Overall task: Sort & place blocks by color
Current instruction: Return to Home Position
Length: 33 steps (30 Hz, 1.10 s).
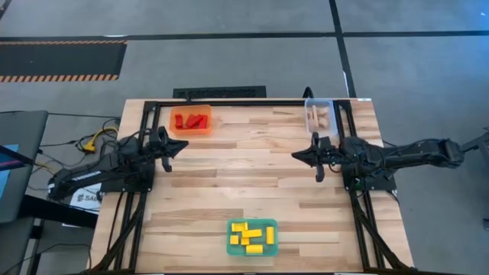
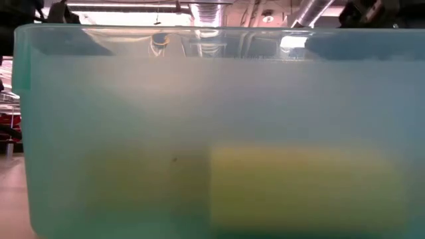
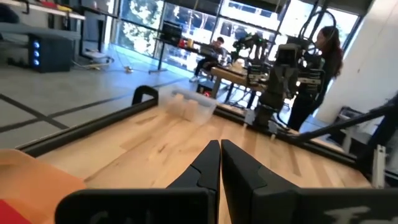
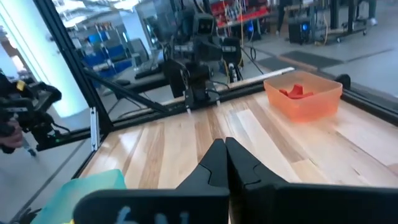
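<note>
Both my pincers are closed tight, finger against finger, and hold nothing: the left gripper (image 3: 219, 152) hangs near the orange tray (image 1: 191, 133) and the right gripper (image 4: 222, 149) near the clear tray (image 1: 319, 101). The blocks lie sorted, with the red blocks (image 1: 189, 120) in the orange tray, the wooden blocks (image 1: 321, 116) in the clear one, and the yellow blocks (image 1: 250, 236) in the teal tray (image 1: 252, 253) at the opposite edge. I judge the sorting finished and the step in hand the retreat to rest, which calls only for folding both arms home clear of the trays, with nothing to grasp.
</note>
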Each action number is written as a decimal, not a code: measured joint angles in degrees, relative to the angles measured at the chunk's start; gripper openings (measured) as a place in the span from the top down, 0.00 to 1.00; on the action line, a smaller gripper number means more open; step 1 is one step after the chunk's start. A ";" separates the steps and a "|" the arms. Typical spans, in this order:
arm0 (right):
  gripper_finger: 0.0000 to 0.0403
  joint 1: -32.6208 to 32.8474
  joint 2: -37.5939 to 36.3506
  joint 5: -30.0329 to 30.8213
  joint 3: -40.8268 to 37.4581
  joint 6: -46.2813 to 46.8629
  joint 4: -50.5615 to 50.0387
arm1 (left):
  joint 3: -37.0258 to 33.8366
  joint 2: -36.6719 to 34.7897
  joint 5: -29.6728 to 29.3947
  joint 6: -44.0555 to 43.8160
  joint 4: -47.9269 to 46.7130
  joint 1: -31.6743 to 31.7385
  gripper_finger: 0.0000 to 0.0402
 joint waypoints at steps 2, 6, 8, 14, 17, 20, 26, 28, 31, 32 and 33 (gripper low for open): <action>1.00 0.01 -0.73 0.00 -2.66 -0.15 3.48 | -1.53 -0.73 -0.46 0.29 1.88 0.00 1.00; 1.00 0.01 -2.05 0.00 -7.31 0.25 7.10 | -3.02 -1.19 -1.70 0.30 4.00 0.00 1.00; 1.00 0.01 -3.23 0.08 -8.43 0.30 7.78 | -3.24 -1.14 -1.56 0.21 3.73 0.00 1.00; 1.00 -0.02 -12.16 1.60 -11.09 0.34 2.09 | -3.31 -4.01 -0.15 -1.78 -0.43 0.00 1.00; 1.00 -0.02 -17.44 1.62 -11.13 0.33 -4.19 | -3.57 -3.83 -0.49 -2.12 -1.53 0.00 1.00; 1.00 0.01 -23.42 2.74 -11.13 0.35 -11.67 | -3.59 -3.94 -0.46 -2.06 -1.61 0.00 1.00; 1.00 -0.10 -34.82 3.94 -10.84 -0.67 -21.03 | -3.53 -3.90 2.46 -3.35 -1.98 0.00 1.00; 1.00 -0.35 -34.59 4.49 -10.59 -1.81 -21.65 | -3.83 -3.89 -0.19 -2.89 -1.54 0.00 1.00; 1.00 -1.73 -33.65 3.84 -10.59 -2.73 -22.37 | -5.27 -3.55 -2.40 -1.52 2.34 0.10 1.00; 1.00 -2.30 -32.92 3.38 -10.59 -2.68 -22.54 | -5.27 -3.59 -2.35 -1.28 2.41 0.28 1.00; 0.99 -2.73 -32.52 3.06 -10.59 -2.90 -22.61 | -5.27 -3.59 -2.07 -1.28 2.50 0.51 1.00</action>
